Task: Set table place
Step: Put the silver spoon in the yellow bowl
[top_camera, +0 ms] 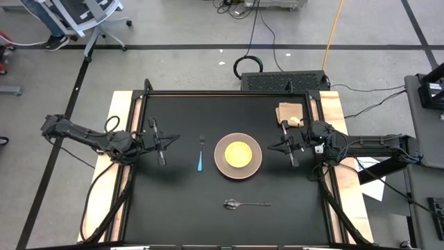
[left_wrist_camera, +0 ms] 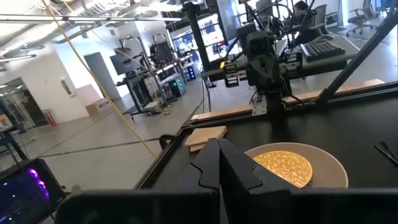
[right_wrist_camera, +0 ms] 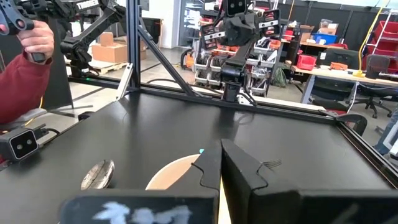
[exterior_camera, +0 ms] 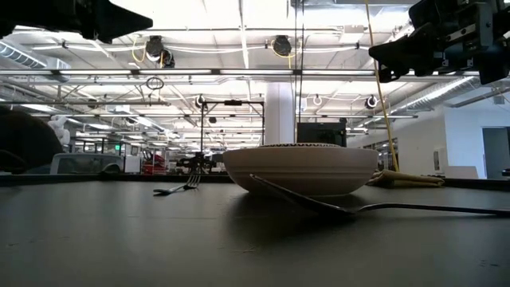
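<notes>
On the black table, near its middle, I see a tan plate with a yellow centre. A fork with a blue handle lies just left of the plate in the high view, apart from it, tines pointing toward the far edge. A spoon lies on the near side of the plate, crosswise, its bowl toward the left, also apart from the plate. In the low view the spoon sits in front of the plate and the fork shows beyond it to the left.

At the far right corner of the table I see a small tan mat with a pale lump at its near edge; I cannot tell what the lump is.

My left gripper hangs over the left part of the table, left of the fork, pointed toward the plate. In its wrist view the two dark fingers sit pressed together, with nothing between them.

My right gripper hangs just right of the plate, pointed at it, near the mat. Its fingers also meet, holding nothing, with the plate just beyond them.

In the right wrist view a person's red sleeve and hand show beyond the table's edge.
</notes>
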Controlling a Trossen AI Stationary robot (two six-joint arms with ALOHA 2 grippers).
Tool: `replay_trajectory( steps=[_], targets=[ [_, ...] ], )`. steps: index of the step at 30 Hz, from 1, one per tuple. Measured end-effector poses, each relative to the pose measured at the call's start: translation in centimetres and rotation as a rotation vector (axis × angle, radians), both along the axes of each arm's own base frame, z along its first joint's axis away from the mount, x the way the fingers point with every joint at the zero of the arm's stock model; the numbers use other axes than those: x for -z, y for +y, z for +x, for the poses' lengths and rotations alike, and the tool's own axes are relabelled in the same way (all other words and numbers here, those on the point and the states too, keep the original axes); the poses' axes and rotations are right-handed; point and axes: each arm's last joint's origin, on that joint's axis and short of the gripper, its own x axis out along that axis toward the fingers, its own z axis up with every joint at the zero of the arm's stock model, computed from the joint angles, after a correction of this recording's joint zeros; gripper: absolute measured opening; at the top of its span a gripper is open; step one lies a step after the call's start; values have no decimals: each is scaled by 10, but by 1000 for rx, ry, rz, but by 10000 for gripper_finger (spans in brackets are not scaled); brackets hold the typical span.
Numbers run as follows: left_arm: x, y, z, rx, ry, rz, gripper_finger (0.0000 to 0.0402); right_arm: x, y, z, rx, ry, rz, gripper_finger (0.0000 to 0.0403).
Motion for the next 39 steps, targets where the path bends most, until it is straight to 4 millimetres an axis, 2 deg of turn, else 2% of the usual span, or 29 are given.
replay_trajectory(
  steps=[11,17,23,28,32,36,39],
  targets=[
    [2,-1,0,19,21,10,2,0,0,0,0,0,0,0],
    [-2,1,-7,55,-13,-22,2,0,0,0,0,0,0,0],
    [11,3,-16,72,-8,-26,2,1,0,0,2,16,54,0],
    [26,3,-25,161,-36,-37,1,0,0,0,7,39,186,0],
    [31,2,-31,226,-68,-31,1,0,0,0,6,30,147,0],
    [35,-1,-35,370,-48,-7,1,1,0,0,6,33,136,0],
    [34,0,-37,374,-63,-16,1,1,0,0,6,33,142,0]
  ],
)
